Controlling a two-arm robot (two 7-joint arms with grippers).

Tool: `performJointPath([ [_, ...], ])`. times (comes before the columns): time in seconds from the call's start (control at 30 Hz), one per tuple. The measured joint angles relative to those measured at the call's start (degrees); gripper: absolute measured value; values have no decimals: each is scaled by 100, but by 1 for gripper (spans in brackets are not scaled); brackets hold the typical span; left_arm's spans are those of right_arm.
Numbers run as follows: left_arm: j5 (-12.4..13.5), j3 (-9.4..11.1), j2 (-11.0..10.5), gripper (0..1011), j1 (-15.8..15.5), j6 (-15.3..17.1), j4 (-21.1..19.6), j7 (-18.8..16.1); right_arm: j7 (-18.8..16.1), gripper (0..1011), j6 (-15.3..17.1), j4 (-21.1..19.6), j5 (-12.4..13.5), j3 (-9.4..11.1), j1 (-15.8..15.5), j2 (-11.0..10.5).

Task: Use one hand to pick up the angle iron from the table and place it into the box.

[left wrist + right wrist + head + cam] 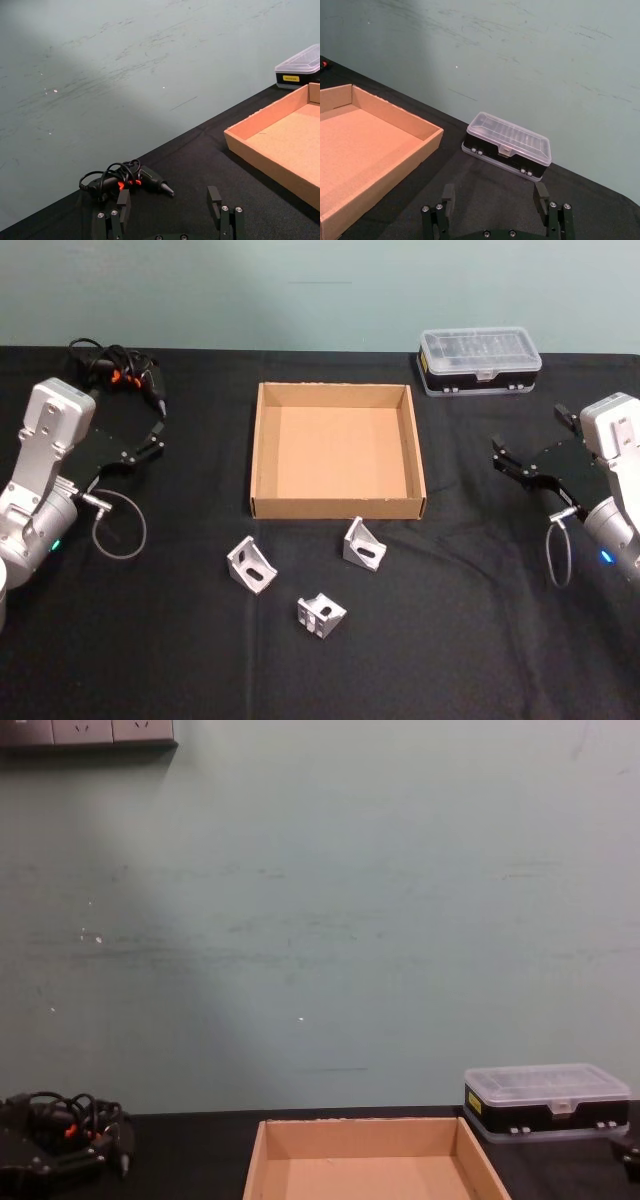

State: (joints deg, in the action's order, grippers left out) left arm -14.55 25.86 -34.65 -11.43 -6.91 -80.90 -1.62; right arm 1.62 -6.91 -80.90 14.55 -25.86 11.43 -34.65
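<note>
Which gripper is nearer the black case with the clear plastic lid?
Right. The right gripper is open, a little short of the black clear-lidded case; the left gripper is across the tan cardboard box from it.

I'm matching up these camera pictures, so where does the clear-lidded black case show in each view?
Head view: case upper right, beyond the box's far right corner.
Left wrist view: case at the picture's edge, past the box.
Right wrist view: case mid-picture, beyond the box's corner.
Chest view: case lower right, beside the box.
Shared landmark: the box.
</note>
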Motion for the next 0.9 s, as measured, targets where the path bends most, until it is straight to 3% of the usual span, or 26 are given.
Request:
performJointPath([
  [0.9,0,0,0,1000,0,0,0,0,-2,1003,1,-2,-1,10,0,5],
])
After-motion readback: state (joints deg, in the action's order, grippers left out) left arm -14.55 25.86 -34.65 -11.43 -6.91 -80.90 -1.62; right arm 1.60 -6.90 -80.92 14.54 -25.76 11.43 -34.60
